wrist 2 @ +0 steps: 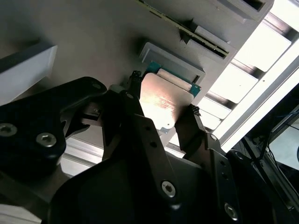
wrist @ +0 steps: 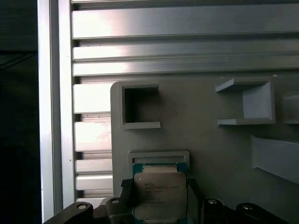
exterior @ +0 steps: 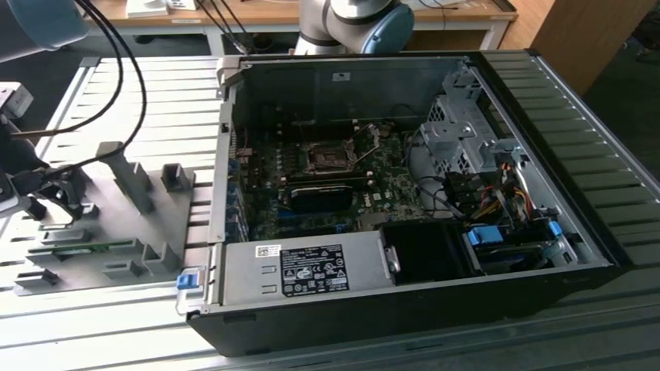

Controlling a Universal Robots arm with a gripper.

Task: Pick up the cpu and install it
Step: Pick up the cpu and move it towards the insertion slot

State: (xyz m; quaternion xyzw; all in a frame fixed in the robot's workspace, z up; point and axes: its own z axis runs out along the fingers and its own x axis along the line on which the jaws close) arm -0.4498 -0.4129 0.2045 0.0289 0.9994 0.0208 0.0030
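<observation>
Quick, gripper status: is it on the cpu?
Gripper: down around the cpu, which sits in its grey fixture pocket; it is most likely clamped.

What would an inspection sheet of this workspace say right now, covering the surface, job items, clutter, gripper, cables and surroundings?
Surface: ribbed metal table carrying a grey fixture plate and an open computer case.
Job's things: cpu lies in its shallow holder on the fixture plate; black socket sits on the board inside the case.
Clutter: empty holders on the plate.
Gripper: gripper lowered at the cpu.
Cables: black cables hang at the exterior view's left; coloured wiring inside the case.
Surroundings: wooden desk behind.
</observation>
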